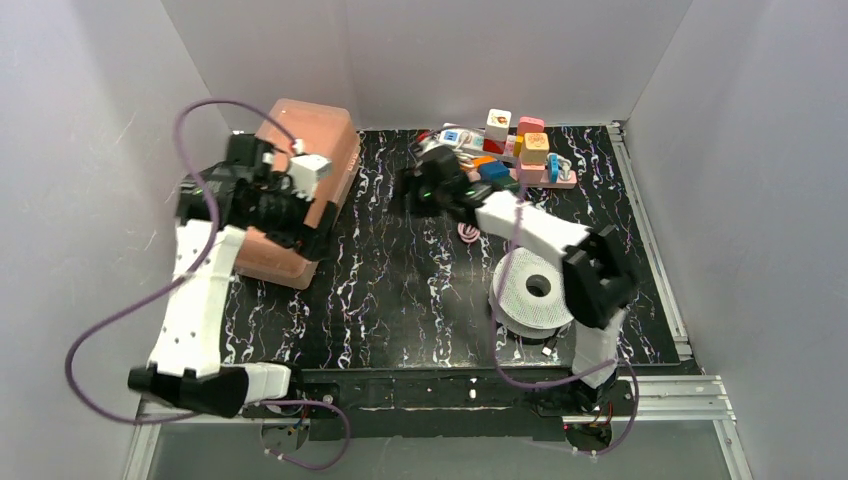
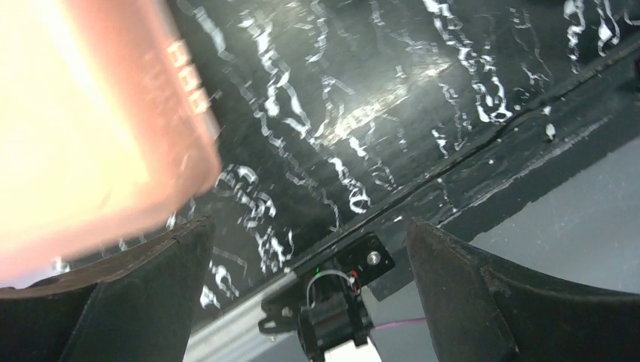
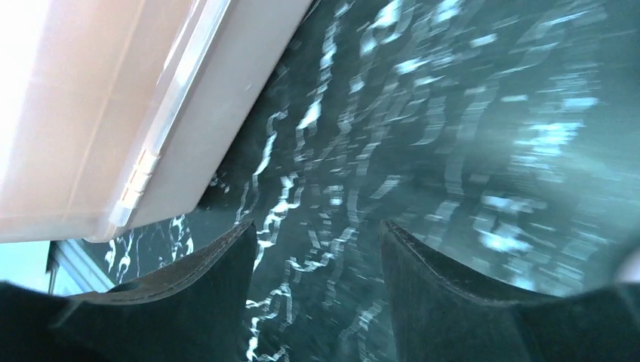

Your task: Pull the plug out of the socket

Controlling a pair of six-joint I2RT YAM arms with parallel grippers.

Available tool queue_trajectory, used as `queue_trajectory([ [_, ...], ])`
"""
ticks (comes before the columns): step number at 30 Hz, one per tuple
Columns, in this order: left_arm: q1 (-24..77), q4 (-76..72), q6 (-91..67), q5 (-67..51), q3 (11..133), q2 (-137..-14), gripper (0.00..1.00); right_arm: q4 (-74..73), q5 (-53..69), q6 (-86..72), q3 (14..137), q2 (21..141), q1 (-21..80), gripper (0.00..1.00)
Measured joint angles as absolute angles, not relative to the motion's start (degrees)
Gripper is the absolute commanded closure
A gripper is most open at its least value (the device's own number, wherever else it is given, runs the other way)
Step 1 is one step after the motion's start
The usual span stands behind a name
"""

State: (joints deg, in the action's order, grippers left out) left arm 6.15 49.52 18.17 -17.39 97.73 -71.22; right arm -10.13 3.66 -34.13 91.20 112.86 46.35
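Left gripper [image 2: 308, 226] closest in frame, jaws spread wide with nothing between them; salmon box [image 1: 312, 125] just beside one finger, contact unclear through blur. Right gripper [image 3: 317, 226] mid-table over black marbled tabletop [image 1: 390, 290], jaws parted, gripping nothing. Orange socket [image 1: 484, 160] at back right, just beyond right gripper, within cluster of coloured plugs [image 1: 532, 146]. White spool [image 1: 520, 300] sits nearer the arm bases.

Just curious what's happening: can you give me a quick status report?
Left end effector open, empty; right end effector open, empty. Orange socket at the back, not gripped. Colourful plugs crowd beside it.
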Motion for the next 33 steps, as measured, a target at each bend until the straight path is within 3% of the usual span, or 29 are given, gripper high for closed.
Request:
queue_trajectory([
  [6,20.1,40.1,17.3,-18.7,95.5,-83.2,0.02,-9.2,-4.3,-31.8,78.9,88.6,38.4,0.32],
  [12,21.1,31.7,17.6,-16.5,99.9,-98.6,0.02,-10.4,-8.1,-31.7,68.8,72.8,35.4,0.32],
  [21,18.5,23.8,19.2,-8.6,112.8,-118.0,0.02,-16.8,-10.5,-31.5,66.1,71.7,26.7,0.32],
  [29,13.2,22.1,22.6,-6.1,117.3,-121.5,0.02,-21.5,-11.4,-32.2,65.4,73.5,26.9,0.32],
  [33,9.8,22.0,24.8,-6.0,118.7,-121.5,0.02,-25.0,-15.3,-32.8,64.0,73.8,32.5,0.32],
])
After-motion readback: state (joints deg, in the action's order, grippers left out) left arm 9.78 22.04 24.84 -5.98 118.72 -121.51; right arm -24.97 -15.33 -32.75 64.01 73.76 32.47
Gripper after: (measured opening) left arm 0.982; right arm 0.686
